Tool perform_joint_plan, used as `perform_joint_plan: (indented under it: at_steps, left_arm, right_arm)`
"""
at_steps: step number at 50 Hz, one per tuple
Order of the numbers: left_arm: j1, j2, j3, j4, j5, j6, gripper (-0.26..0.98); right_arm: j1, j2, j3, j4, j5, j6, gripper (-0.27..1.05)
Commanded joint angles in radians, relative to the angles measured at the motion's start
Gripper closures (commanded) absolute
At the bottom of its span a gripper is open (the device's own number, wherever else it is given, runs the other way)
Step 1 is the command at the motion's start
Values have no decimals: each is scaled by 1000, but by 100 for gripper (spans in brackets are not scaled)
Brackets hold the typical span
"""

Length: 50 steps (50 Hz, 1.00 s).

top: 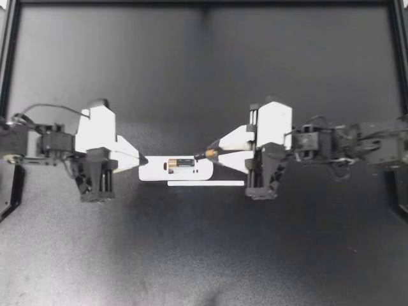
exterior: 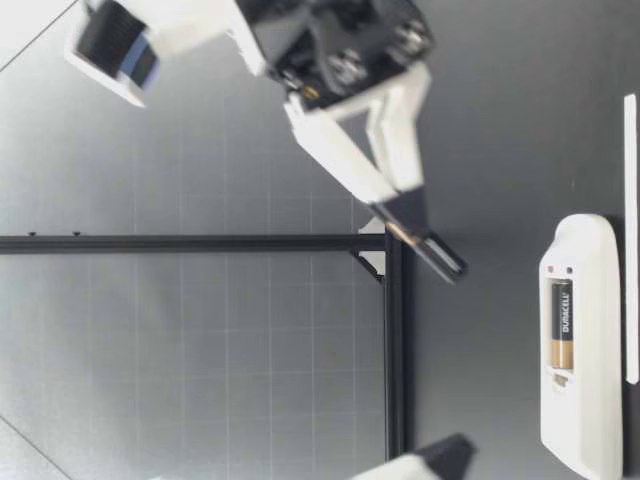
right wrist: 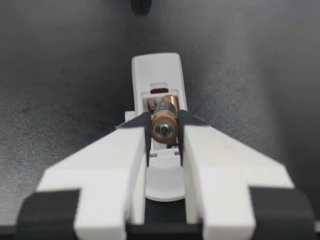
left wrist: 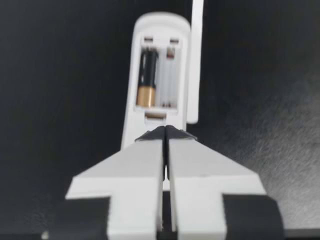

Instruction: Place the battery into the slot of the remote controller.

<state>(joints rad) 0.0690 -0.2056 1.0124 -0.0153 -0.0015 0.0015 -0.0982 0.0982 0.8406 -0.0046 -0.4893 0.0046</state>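
Observation:
The white remote (top: 153, 169) lies back-up mid-table with its compartment open. One battery (top: 182, 163) sits in a bay; the bay beside it (left wrist: 169, 80) is empty. My left gripper (top: 143, 160) is shut, its tips (left wrist: 165, 133) moving over the remote's (left wrist: 160, 30) near end. My right gripper (top: 215, 155) is shut on a second battery (top: 210, 153), held lengthwise just above the remote's other end. In the right wrist view this battery (right wrist: 165, 125) sits between the fingers (right wrist: 135, 150), over the compartment of the remote (right wrist: 155, 65). The low view shows the right gripper (exterior: 425, 245) hovering above the remote (exterior: 585, 400).
The remote's thin white cover strip (top: 206, 183) lies on the dark mat right beside it, on the side toward the table's front. A black frame (top: 204, 4) borders the table at the back and sides.

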Motion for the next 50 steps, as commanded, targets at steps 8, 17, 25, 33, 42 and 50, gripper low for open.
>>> perform_joint_plan:
  at_steps: [8,17,25,33,42,50]
  left_arm:
    - [3,92,-43,2,-21,0,91]
    - [3,135,-57,2,-21,6,91]
    - [3,149,-58,2,-20,8,91]
    - [3,169,-58,3,-15,6,91]
    - [2,186,-61,3,-14,5,91]
    - [2,186,-61,2,-14,5,91]
  right_arm:
    - [-8,52,-66,0,5,-2,78]
    - [-6,89,-101,0,55,-5,78]
    - [2,120,-129,-2,84,-6,78]
    - [9,138,-147,-5,101,-8,78]
    - [17,141,-155,-9,115,-8,79]
    - [21,152,-160,-8,124,-6,79]
